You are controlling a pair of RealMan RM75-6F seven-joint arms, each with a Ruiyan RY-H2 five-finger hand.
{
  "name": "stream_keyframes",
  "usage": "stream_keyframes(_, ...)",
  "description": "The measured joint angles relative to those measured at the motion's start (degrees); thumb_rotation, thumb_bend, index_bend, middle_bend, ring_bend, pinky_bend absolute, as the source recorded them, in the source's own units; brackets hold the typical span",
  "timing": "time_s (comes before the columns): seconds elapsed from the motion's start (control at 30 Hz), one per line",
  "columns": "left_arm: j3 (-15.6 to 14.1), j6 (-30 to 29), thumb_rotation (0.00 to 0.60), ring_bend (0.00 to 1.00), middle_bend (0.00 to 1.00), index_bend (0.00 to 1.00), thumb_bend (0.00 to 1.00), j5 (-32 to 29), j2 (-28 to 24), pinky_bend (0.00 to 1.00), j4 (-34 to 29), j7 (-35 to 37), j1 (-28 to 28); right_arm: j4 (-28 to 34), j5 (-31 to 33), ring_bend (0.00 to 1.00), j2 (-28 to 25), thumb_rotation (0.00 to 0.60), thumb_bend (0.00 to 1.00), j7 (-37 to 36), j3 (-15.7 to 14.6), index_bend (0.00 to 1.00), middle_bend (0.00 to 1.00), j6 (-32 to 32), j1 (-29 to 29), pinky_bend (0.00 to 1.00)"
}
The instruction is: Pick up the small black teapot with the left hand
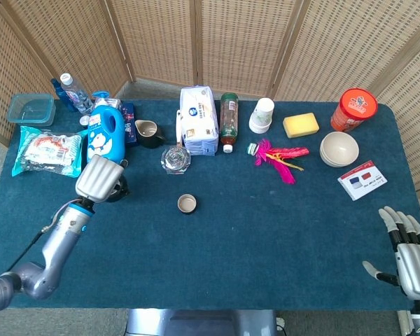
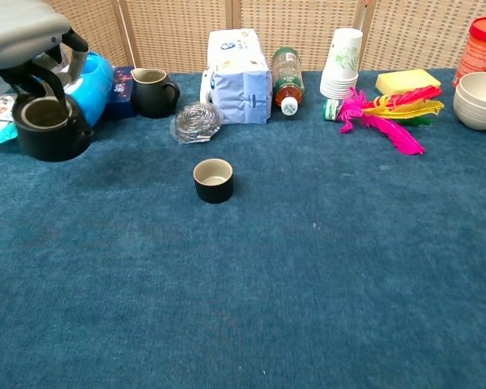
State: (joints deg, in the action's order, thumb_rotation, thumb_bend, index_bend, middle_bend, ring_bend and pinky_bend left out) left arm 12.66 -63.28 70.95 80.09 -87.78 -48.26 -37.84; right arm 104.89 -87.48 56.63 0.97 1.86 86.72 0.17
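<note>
We have our left hand (image 2: 24, 36) grasping the teapot (image 2: 49, 130) beneath it, seemingly just off the desk (image 2: 308, 284); lifting remains.

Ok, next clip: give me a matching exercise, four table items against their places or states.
Things:
1. small black teapot
2. yellow sponge
3. white-capped plastic bottle
4. small black cup

States:
A. lying on its side
B. standing alone mid-table
C. under the left hand
D. between stacked paper cups and red tub

Pairs: 1-C, 2-D, 3-A, 4-B
</note>
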Motion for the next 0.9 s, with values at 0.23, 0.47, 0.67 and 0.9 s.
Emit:
stream_keyframes(0.23, 2.85, -1.61, 0.6, 0.81, 0.88, 0.76, 0.68, -11.25, 5.09, 0.97, -4.77, -10.84, -2.0, -0.05, -0.21, 0.0, -0.03, 0.6, 0.0, -0.07, -0.12, 0.0, 0.0, -0.34, 0.18, 0.0)
stream_keyframes(0.47, 4.16, -3.05, 0.6, 0.81, 0.88, 0.76, 0.68, -15.34, 8.41, 0.97, -5.54, -13.34, -5.3, -0.15, -0.31, 0.0, -0.16, 0.6, 0.0, -0.67, -0.16, 0.0, 0.0, -0.21, 0.13, 0.0)
stream_keyframes(0.67, 3.68, -3.98, 0.6, 0.79, 0.88, 0.76, 0.68, -15.12, 9.23, 0.97, -5.28, -13.42, -6.73, -0.18, -0.33, 0.0, -0.38, 0.6, 0.0, -1.2, -0.17, 0.0, 0.0, -0.19, 0.12, 0.0)
stream_keyframes(0.9, 2.54, -4.75, 0.6, 0.79, 0.88, 0.76, 0.68, -14.34, 8.72, 0.97, -5.44, -12.91, -7.53, -0.12, -0.46, 0.0, -0.41, 0.6, 0.0, -1.18, -0.25, 0.0, 0.0, -0.18, 0.11, 0.0)
